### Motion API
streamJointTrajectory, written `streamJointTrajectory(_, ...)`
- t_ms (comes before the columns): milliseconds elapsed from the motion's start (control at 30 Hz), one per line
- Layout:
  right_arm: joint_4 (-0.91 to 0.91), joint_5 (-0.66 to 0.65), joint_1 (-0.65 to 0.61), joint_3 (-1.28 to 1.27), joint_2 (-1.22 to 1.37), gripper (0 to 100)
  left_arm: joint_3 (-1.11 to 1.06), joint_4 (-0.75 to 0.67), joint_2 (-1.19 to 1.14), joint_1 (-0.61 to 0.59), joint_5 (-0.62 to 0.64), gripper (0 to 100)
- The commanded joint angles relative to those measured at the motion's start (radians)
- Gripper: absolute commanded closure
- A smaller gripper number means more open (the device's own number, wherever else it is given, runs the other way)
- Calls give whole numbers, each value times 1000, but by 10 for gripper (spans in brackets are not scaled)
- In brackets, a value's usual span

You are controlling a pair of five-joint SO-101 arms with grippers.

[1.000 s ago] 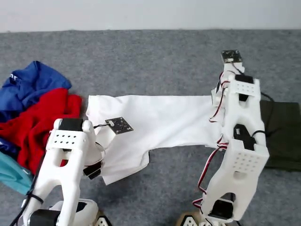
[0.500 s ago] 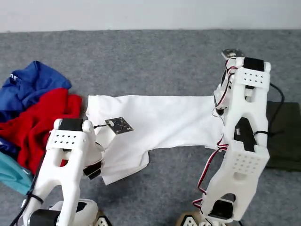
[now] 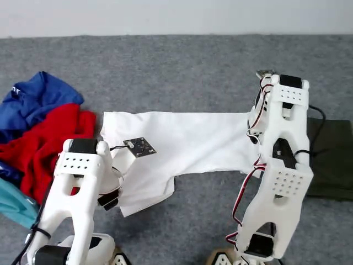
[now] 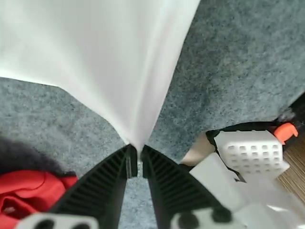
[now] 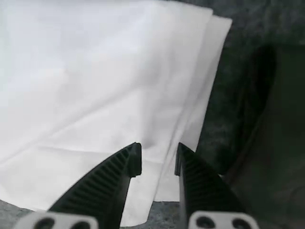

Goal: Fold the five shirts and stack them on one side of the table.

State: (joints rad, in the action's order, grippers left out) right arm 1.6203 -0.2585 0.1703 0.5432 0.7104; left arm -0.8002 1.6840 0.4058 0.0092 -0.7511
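From above we count one dark shirt (image 3: 333, 160) folded at the counter's (image 3: 165, 72) right edge, partly behind the right arm (image 3: 281, 165). The white shirt (image 3: 187, 143) lies mid-counter, and a red shirt (image 3: 47, 141), a blue shirt (image 3: 33, 99) and a cut-off teal shirt (image 3: 10, 201) are heaped at the left edge. Our left hand (image 4: 135, 162) is clenched on a white shirt corner. Our right hand (image 5: 158, 160) hangs released over its hem.

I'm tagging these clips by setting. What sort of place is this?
Probably a robot test bench for folding laundry: a grey felt-covered table, a white shirt spread flat, a heap of coloured shirts at its edge.
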Motion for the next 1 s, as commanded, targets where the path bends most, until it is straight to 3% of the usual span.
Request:
streamJointTrajectory(0, -36, 12, 13, 2, 8, 869, 1, -9, 25, -2, -11, 986)
streamJointTrajectory(167, -81, 12, 10, -3, 71, 875, 1, -9, 25, -2, -11, 986)
streamJointTrajectory(333, -104, 12, 7, 0, 88, 991, 1, -9, 25, -2, -11, 986)
streamJointTrajectory(700, -114, 11, 15, 0, 18, 980, 1, -9, 25, -2, -11, 986)
streamJointTrajectory(967, -283, 17, 10, 11, 16, 980, 1, -9, 25, -2, -11, 986)
